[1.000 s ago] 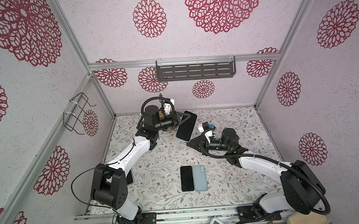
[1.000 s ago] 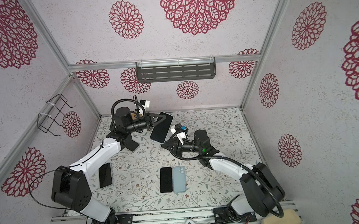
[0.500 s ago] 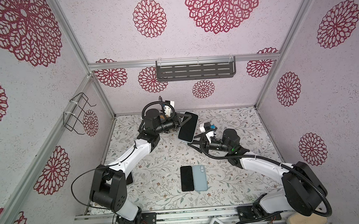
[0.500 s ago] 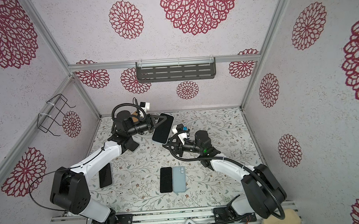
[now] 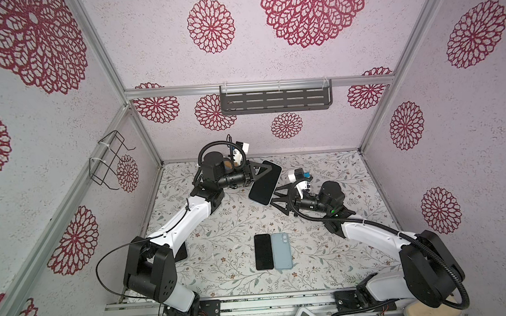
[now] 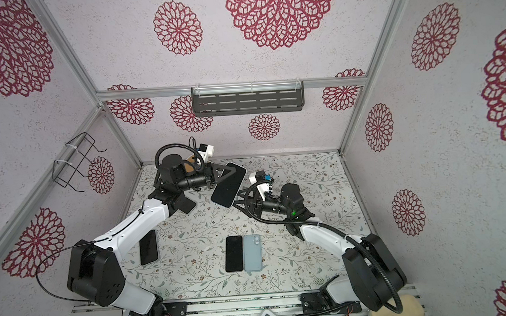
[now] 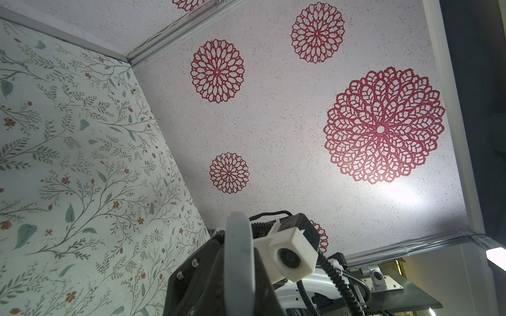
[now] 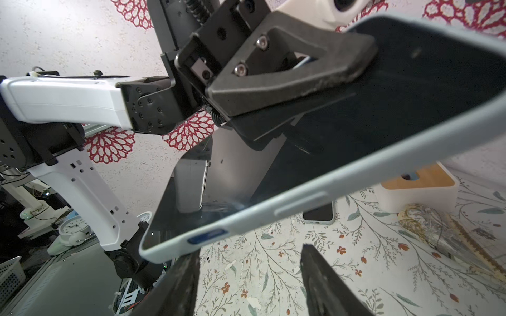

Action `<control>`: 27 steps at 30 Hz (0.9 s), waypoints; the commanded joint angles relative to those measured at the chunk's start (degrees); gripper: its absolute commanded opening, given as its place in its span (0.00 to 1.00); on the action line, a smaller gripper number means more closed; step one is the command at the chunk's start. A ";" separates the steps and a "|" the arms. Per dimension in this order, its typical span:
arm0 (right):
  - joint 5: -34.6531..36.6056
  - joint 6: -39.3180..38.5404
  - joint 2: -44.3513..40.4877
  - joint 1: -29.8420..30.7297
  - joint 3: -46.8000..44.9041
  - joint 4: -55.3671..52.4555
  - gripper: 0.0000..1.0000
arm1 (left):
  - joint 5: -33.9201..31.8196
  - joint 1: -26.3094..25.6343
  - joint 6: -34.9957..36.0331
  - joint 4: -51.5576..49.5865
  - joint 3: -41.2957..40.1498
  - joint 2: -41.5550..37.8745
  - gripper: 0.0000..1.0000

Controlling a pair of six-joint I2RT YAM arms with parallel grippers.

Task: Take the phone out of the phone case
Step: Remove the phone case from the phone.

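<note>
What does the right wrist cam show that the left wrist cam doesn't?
Right wrist only: the cased phone's dark screen, the left jaws clamped on it, the right jaws open beside it, a second phone lying on the table. Left wrist only: the right arm's white wrist camera. Both: the light-blue case, seen edge-on from the left wrist, and the floral table.

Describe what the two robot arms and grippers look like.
The left arm and right arm have white shells between black joint housings. The left gripper and right gripper carry black triangular open-frame fingers. Each wrist bears a white boxy camera and a black ribbed cable loop. A green light glows on the right arm.
</note>
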 commanded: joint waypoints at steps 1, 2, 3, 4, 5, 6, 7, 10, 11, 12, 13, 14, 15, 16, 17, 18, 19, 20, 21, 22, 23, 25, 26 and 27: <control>-5.61 4.81 -1.18 0.47 2.08 12.27 0.66 | -0.19 0.69 4.59 -1.17 2.11 0.27 0.00; -6.33 6.03 -0.86 0.47 1.82 13.56 0.68 | 0.07 0.78 4.97 -1.39 2.68 0.27 0.00; -6.78 7.24 -0.56 0.55 1.43 15.07 0.70 | 0.24 0.97 5.72 -2.18 3.38 0.18 0.00; -7.10 8.16 -0.39 0.56 1.18 16.35 0.71 | 0.33 1.07 6.56 -3.35 3.98 0.17 0.00; -7.19 9.15 -0.20 0.63 0.96 17.73 0.72 | 0.41 1.05 7.46 -4.33 4.68 0.09 0.00; -7.37 9.99 -0.02 0.73 0.89 18.59 0.73 | 0.55 1.11 8.00 -5.21 5.16 0.13 0.00; -7.46 10.38 0.20 0.81 0.90 19.03 0.73 | 0.65 1.11 8.20 -5.37 5.43 0.09 0.00; -8.09 11.95 1.19 1.24 1.29 20.68 0.74 | 0.78 1.26 8.88 -5.89 5.98 0.09 0.00; -8.38 12.67 1.60 1.34 1.48 21.38 0.74 | 0.94 1.43 9.08 -5.99 6.12 0.09 0.00; -8.32 13.52 1.89 1.44 1.55 22.31 0.75 | 1.09 1.40 9.14 -5.84 6.20 0.21 0.00; -8.30 14.14 2.21 1.43 1.53 23.22 0.75 | 1.06 1.43 9.10 -5.81 6.41 0.31 0.00; -8.45 14.60 2.55 1.52 1.75 23.55 0.75 | 1.14 1.43 8.98 -5.79 6.51 0.35 0.00; -8.58 14.67 2.83 1.59 2.19 23.17 0.75 | 1.16 1.38 8.75 -5.50 6.43 0.40 0.00; -8.65 14.58 3.01 1.61 2.44 22.72 0.74 | 1.14 1.38 8.61 -5.19 6.34 0.35 0.00; -8.67 14.49 3.30 1.69 2.55 22.50 0.74 | 1.25 1.38 8.42 -5.04 6.42 0.35 0.00; -8.78 14.54 3.50 1.70 2.72 22.40 0.74 | 1.30 1.44 8.39 -4.79 6.43 0.27 0.00; -8.81 14.50 3.72 1.78 2.77 22.02 0.73 | 1.36 1.38 8.17 -4.45 6.43 0.22 0.00; -8.82 14.51 4.00 1.87 2.82 21.58 0.72 | 1.41 1.39 8.04 -4.27 6.49 0.10 0.00; -8.76 14.50 4.11 1.88 2.92 21.39 0.72 | 1.43 1.36 7.90 -4.24 6.60 0.09 0.00; -8.78 14.42 4.33 1.96 3.14 21.07 0.71 | 1.40 1.29 7.80 -4.04 6.60 0.09 0.00; -8.78 14.40 4.51 2.11 3.44 20.82 0.70 | 1.40 1.27 7.70 -3.98 6.67 0.05 0.00; -8.67 14.25 4.81 2.38 3.58 20.82 0.67 | 1.41 1.11 7.77 -3.94 6.69 0.12 0.00; -8.65 14.08 5.05 2.53 3.87 20.57 0.65 | 1.40 1.13 7.77 -3.86 6.60 0.11 0.00; -8.73 14.05 5.29 2.65 3.88 20.45 0.63 | 1.40 1.18 7.77 -3.98 6.61 0.19 0.00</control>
